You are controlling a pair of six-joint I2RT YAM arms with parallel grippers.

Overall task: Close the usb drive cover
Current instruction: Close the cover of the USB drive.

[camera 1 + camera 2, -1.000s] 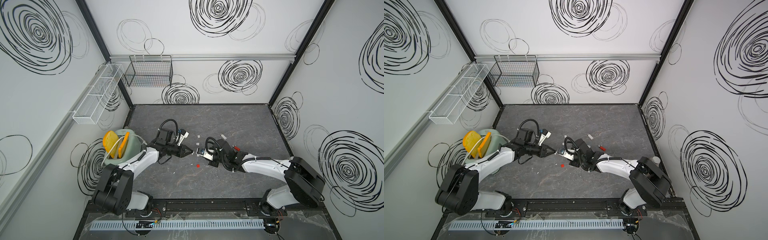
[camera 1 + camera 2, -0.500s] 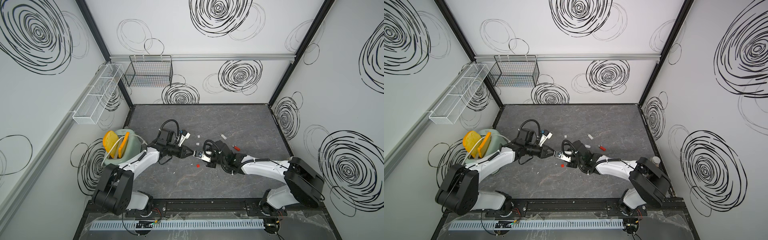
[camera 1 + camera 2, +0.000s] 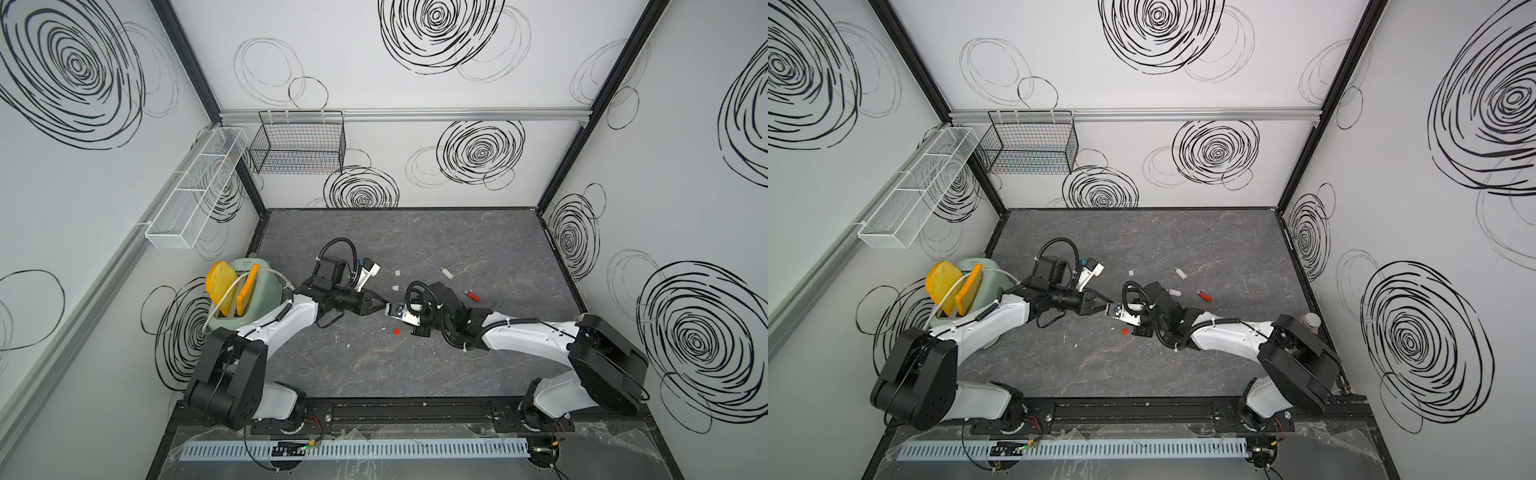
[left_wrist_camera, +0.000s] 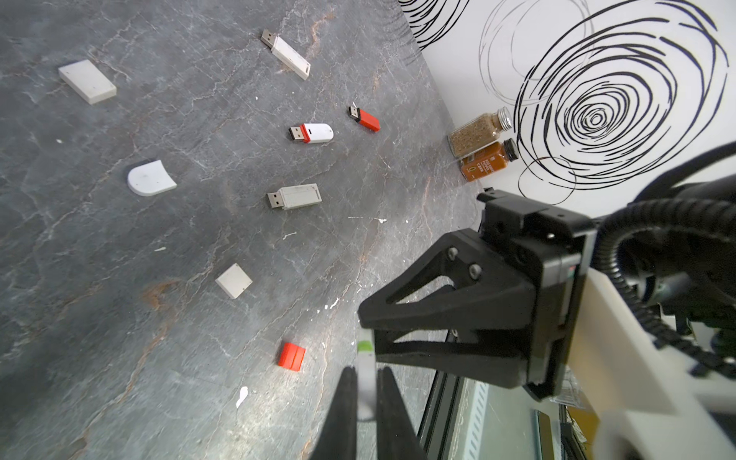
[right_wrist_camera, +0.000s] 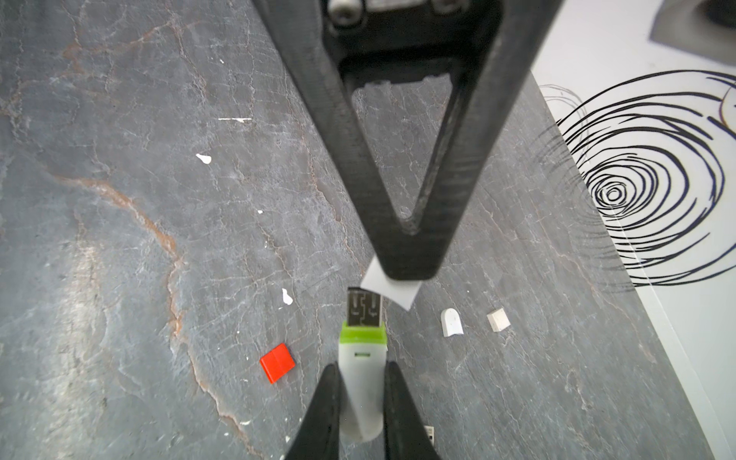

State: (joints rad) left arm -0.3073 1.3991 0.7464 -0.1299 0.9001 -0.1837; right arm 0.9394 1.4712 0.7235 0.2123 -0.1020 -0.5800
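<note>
My right gripper (image 5: 362, 370) is shut on a white usb drive (image 5: 361, 394) with a green band, whose bare metal plug (image 5: 363, 308) points at the left gripper (image 5: 406, 271). The left gripper (image 4: 366, 372) is shut on the small white cover (image 4: 365, 388), which also shows at its tip (image 5: 392, 296) in the right wrist view. There the plug's end meets the cover's edge, slightly off to one side. In both top views the two grippers (image 3: 384, 306) (image 3: 1115, 311) meet tip to tip above the table's middle.
A red cap (image 3: 396, 331) lies on the table just below the grippers. Several other drives and white caps (image 4: 296, 196) are scattered further back. Two spice bottles (image 4: 478, 133) stand by the right wall. A toaster (image 3: 266, 286) with bread stands at the left.
The right gripper has moved left with the drive, closing the gap to the left gripper's cover. The left gripper has barely moved.
</note>
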